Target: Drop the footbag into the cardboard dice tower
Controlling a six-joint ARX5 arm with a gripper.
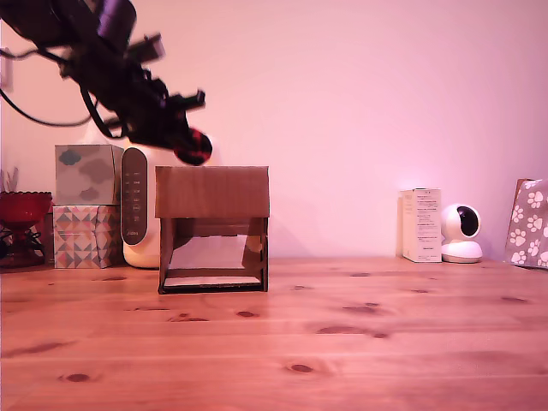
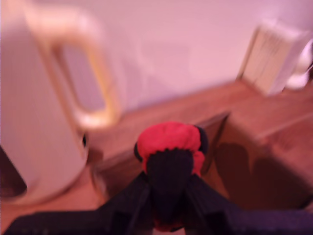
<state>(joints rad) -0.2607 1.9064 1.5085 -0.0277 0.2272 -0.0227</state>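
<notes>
Pincer: the pincer (image 1: 190,141) hangs in the air, clamped on the footbag (image 1: 196,146), up at the exterior view's left.
Footbag: red and black, gripped between the two dark fingers (image 2: 128,203), which press on its sides (the wrist view is blurred, yet the ball bulges plainly past the tips).
Footbag's place: just above the top left corner of the cardboard tower (image 1: 212,227) in the exterior view; whether it touches the upper edge cannot be told.
Tower: brown, upright on the worktop (image 1: 342,342), solid band above, front opening below showing a pale slope.
Behind the tower: a cream kettle (image 1: 137,210) just beside it, with two stacked tissue boxes (image 1: 87,205) farther to the exterior view's left.
Far right of that view: a white carton (image 1: 421,224) and a small round camera (image 1: 461,233), well apart from the tower.
</notes>
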